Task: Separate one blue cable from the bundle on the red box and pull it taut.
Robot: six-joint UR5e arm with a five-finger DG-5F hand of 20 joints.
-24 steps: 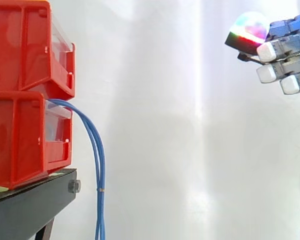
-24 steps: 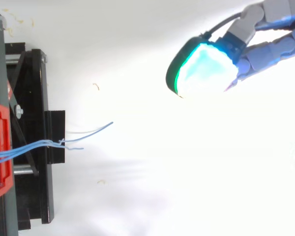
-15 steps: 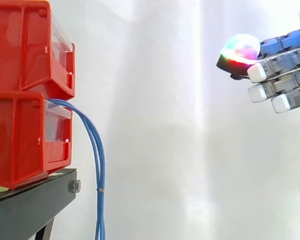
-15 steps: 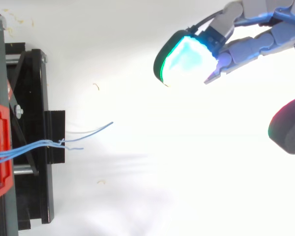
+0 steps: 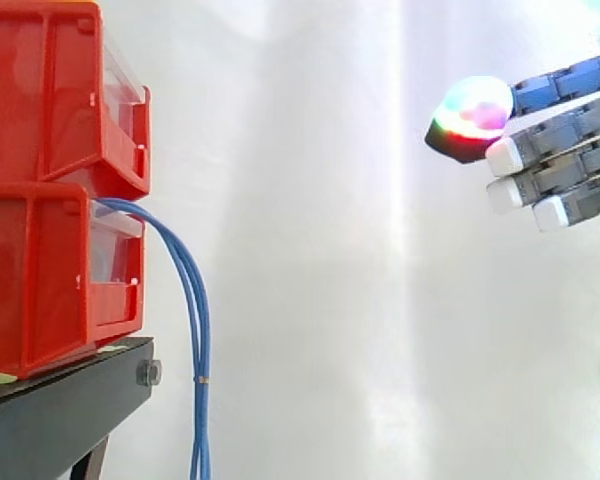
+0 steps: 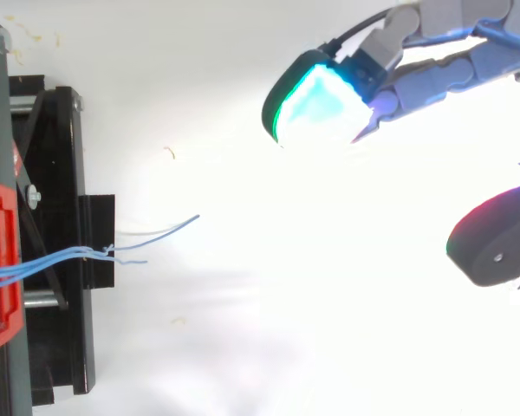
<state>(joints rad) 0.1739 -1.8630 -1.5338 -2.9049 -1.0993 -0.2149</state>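
A bundle of thin blue cables (image 5: 192,300) comes out of the lower red bin (image 5: 50,280) and hangs down past the black stand (image 5: 70,410); a small tie binds it lower down. Seen from above, the cable ends (image 6: 156,234) fan out to the right of the stand. My hand (image 5: 555,150) is far to the right of the bins and well above the hanging part of the cables, its fingers straight and pointing left, holding nothing. From above, the hand (image 6: 433,61) shows its glowing cyan pad leading and the thumb (image 6: 494,243) spread apart below.
A second red bin (image 5: 60,90) is stacked on the lower one. A white curtain (image 5: 310,250) hangs behind. Open space lies between the hand and the cables.
The hand has moved left toward the bins and slightly down. Its thumb has come into the top view. The cables have not moved.
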